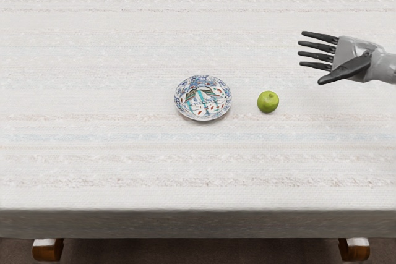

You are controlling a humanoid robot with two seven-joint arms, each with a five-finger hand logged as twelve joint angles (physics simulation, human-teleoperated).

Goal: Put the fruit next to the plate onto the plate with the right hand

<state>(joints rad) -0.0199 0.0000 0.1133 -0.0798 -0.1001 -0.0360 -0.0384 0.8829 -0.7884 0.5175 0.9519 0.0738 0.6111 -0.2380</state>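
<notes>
Head view: right hand (354, 59), fingers (315, 46) spread wide and empty. Green apple (268, 101) sits on the table (124, 171) below and left of the fingers, plate (180, 98) beyond it — probably firm, smooth, likely to roll; grasp around its sides.

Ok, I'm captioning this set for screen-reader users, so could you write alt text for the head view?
A green apple lies on a pale table, just right of a patterned plate and not touching it. The robot's right hand reaches in from the right edge, fingers spread and holding nothing, farther back and to the right of the apple.
</notes>
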